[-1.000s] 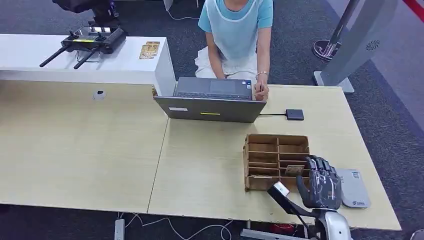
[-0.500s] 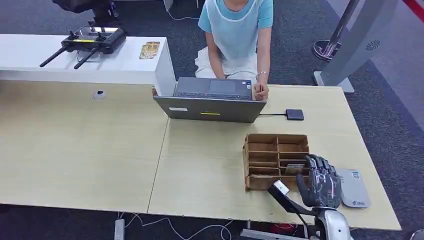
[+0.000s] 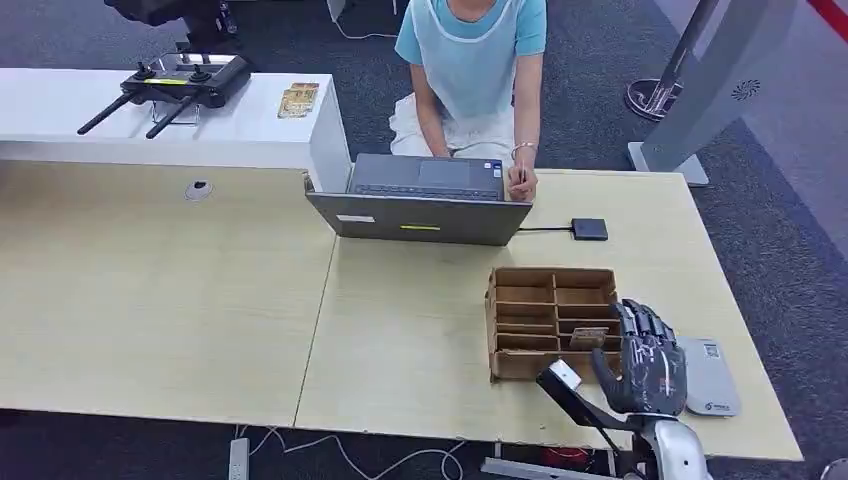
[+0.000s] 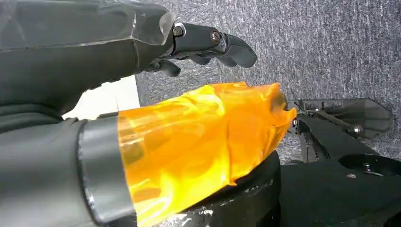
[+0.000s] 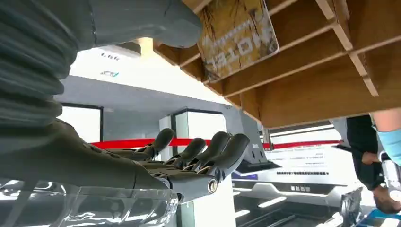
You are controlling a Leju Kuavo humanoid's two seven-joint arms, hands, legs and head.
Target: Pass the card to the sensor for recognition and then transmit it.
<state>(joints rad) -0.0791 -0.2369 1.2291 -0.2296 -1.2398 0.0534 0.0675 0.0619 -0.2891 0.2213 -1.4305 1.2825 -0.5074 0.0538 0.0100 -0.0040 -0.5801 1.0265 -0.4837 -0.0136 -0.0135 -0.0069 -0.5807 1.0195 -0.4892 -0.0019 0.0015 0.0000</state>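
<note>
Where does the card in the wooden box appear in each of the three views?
Head view: the card stands in a slot of the wooden box, just beside the right hand.
Right wrist view: the card sits between the box's wooden dividers, beyond the thumb.
Left wrist view: not in it.
Shared landmark: the wooden box.

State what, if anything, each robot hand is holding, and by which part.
Nothing is held. The right hand hovers open beside the card in the box; the left hand hangs empty.
</note>
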